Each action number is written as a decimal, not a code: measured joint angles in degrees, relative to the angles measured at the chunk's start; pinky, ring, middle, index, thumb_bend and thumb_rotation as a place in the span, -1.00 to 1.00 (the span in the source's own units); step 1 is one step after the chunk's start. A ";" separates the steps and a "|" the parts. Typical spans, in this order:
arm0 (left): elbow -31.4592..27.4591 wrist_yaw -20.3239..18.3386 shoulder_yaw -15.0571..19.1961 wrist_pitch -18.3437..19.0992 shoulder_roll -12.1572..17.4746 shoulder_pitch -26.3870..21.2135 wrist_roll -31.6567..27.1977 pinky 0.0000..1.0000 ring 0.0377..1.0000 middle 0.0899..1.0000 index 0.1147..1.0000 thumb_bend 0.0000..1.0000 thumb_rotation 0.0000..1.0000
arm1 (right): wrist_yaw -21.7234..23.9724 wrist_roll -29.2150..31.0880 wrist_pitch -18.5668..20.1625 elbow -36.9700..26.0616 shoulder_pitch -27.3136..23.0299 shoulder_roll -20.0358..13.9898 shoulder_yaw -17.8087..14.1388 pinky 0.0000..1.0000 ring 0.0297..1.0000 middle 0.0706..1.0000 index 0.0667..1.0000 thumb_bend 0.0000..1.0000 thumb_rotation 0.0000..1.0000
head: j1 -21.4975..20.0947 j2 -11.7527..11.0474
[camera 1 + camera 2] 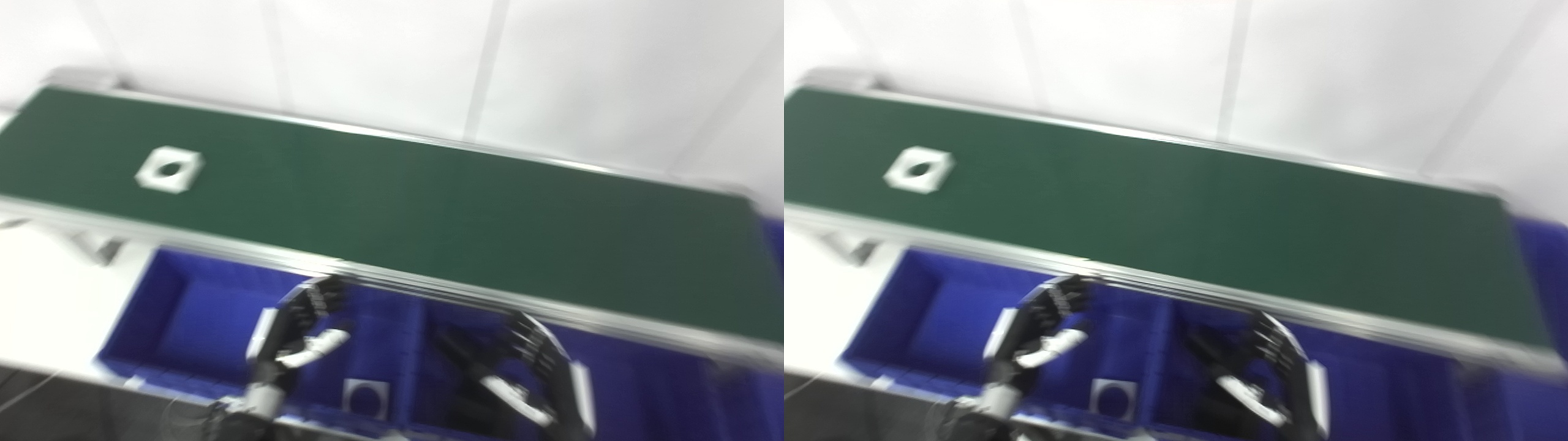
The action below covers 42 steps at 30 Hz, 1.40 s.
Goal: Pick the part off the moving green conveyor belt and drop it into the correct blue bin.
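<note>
A white square part with a round hole (169,169) lies on the green conveyor belt (429,202) near its left end; it also shows in the right eye view (919,169). My left hand (300,334) hovers over the left blue bin (184,306), open and empty, fingers curled toward the belt's near rail. My right hand (539,373) hovers over the right blue bin (643,392), open and empty. A second white square part (365,398) lies in the left bin near its divider. The picture is blurred.
The belt's metal rail (429,288) runs between the hands and the belt. A white wall stands behind the belt. A further blue bin (775,239) shows at the belt's right end. A white tabletop (49,288) lies left of the bins.
</note>
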 measured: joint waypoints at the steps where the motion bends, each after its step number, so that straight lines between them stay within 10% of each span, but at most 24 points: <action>1: 0.54 0.21 0.01 -0.06 -0.43 0.00 0.48 0.49 0.45 0.44 0.40 0.11 -1.00 | 0.29 0.73 -0.06 0.81 0.01 -0.33 -0.17 0.27 0.45 0.52 0.52 0.24 -0.82 | 2.91 -2.63; 16: 3.60 0.64 2.47 -0.22 -4.11 -1.34 3.11 0.44 0.38 0.37 0.31 0.29 -1.00 | 4.22 4.89 -0.15 7.93 -2.49 -0.24 -4.01 0.35 0.51 0.56 0.51 0.05 -1.00 | 9.52 -10.56; 32: -16.34 -0.18 7.14 -0.64 -3.47 -1.55 1.22 0.21 0.21 0.25 0.27 0.24 -0.96 | 4.54 4.77 -0.15 8.04 -2.44 -0.14 -4.82 0.28 0.47 0.53 0.49 0.04 -0.94 | 8.82 -7.50; 42: -22.10 -1.39 6.72 -0.47 5.80 -5.42 -1.49 0.19 0.18 0.31 0.34 0.28 -0.79 | 5.47 4.66 -0.16 7.56 -2.74 0.99 -4.96 0.22 0.44 0.50 0.48 0.08 -0.81 | 6.01 -4.86</action>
